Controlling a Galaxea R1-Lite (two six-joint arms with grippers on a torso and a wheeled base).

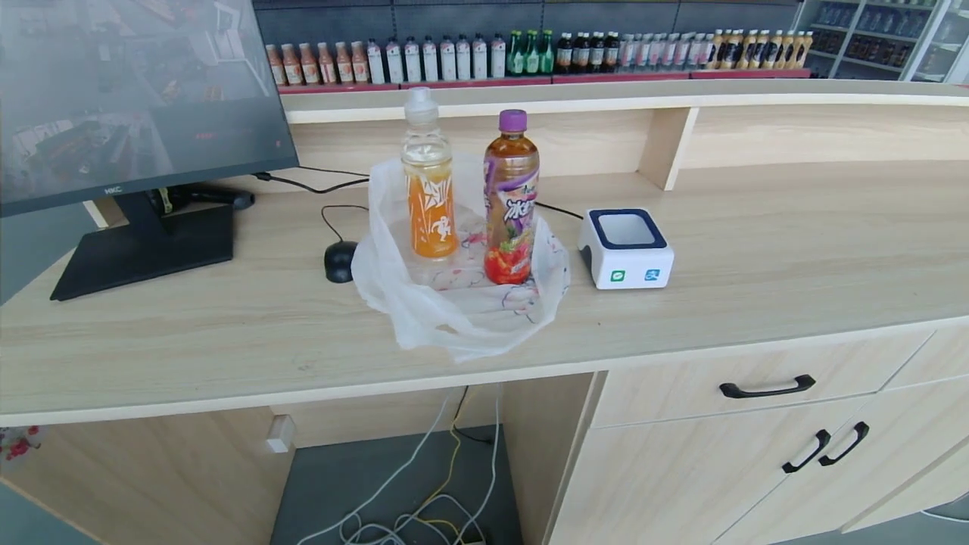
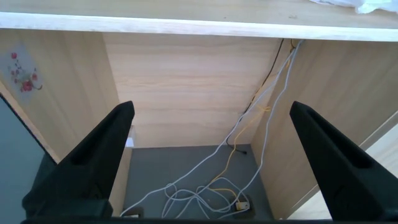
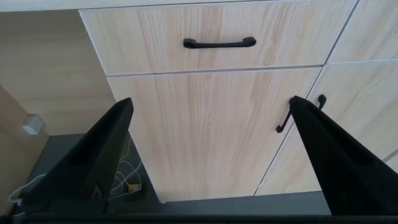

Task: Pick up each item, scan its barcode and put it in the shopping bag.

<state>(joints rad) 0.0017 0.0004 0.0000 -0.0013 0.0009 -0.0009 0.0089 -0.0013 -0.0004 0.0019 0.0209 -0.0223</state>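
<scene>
Left claw (image 2: 211,107) and right claw (image 3: 211,99) gape empty (facing counter (image 1: 757,250)); orange bottle (image 1: 430,204) and tea bottle (image 1: 512,204) stand upright in shopping bag (image 1: 454,325).

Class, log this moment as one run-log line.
orange drink bottle, purple-capped bottle: upright in shopping bag | scanner: right of bag | left gripper: open, facing cables | right gripper: open, facing drawer

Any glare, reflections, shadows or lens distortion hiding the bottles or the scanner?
Head view: the monitor mirrors the room, the counter edge bows, light is even; nothing hides the orange bottle, purple-capped bottle or scanner. Left wrist view: left gripper a dark silhouette against lit wood. Right wrist view: right gripper likewise, before the drawer.
</scene>
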